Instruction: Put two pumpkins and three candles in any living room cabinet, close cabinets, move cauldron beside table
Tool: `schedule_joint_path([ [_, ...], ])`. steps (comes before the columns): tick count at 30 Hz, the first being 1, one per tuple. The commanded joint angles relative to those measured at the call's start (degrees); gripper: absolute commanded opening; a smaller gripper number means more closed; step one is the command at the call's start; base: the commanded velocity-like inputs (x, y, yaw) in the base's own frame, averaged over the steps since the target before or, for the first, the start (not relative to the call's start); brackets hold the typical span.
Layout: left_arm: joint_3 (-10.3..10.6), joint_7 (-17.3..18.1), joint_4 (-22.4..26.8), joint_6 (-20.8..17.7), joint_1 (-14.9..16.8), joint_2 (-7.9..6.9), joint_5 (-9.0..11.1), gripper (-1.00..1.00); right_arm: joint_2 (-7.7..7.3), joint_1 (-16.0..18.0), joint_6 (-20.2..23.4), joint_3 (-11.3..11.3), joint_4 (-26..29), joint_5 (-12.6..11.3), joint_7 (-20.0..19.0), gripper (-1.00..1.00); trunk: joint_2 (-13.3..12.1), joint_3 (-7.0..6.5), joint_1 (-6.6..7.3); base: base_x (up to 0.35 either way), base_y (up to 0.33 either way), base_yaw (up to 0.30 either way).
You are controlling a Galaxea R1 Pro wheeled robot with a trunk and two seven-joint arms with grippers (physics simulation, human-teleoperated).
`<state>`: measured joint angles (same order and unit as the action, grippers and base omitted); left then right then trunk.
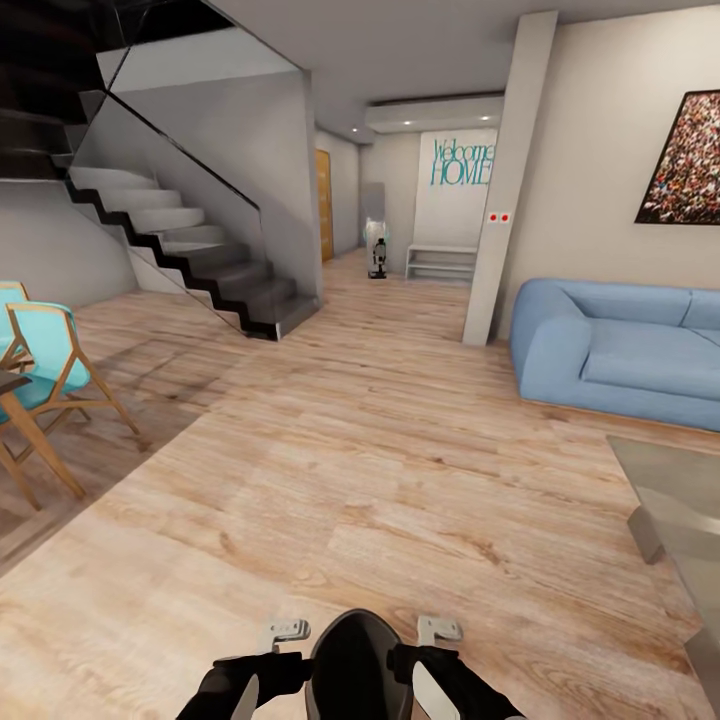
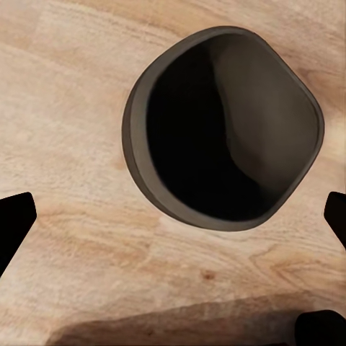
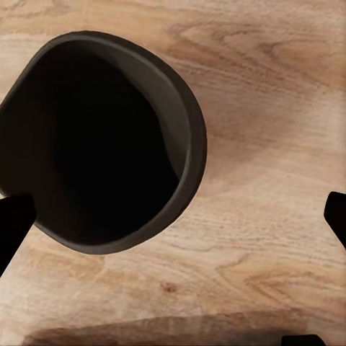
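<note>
The cauldron (image 2: 223, 130) is one round pot, matte dark with a thick rim and a wide black mouth, standing on the wood floor (image 1: 330, 480). In the head view it sits at the bottom edge, between the two arms. Both arms are bent in low, one at each side of it. The left gripper (image 2: 173, 216) has its fingers spread wide, with nothing between them. The right gripper (image 3: 173, 216) is also spread wide; one finger (image 3: 13, 227) overlaps the pot's rim, but whether they touch I cannot tell. One table (image 1: 680, 490) is at the right, near one blue sofa (image 1: 620, 350).
</note>
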<state>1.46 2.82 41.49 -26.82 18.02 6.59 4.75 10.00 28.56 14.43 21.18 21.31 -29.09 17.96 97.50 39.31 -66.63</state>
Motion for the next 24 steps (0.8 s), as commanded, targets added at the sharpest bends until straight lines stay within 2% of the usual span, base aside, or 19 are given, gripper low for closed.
schedule_joint_path([
  [1, 0.01, 0.00, 0.00, 0.00, 0.00, 0.00, 0.03, 1.00, 0.00, 0.00, -0.01, 0.00, 0.02, 0.00, -0.01, 1.00, 0.42, 0.18, -0.23, 0.000, 0.000, 0.000],
  [24, -0.06, -0.35, 0.01, 0.10, 0.00, 0.01, 0.06, 1.00, 0.00, 0.00, -0.10, 0.02, -0.04, 0.00, -0.03, 1.00, 9.64, 4.31, -5.28, 0.000, 0.000, 0.000],
])
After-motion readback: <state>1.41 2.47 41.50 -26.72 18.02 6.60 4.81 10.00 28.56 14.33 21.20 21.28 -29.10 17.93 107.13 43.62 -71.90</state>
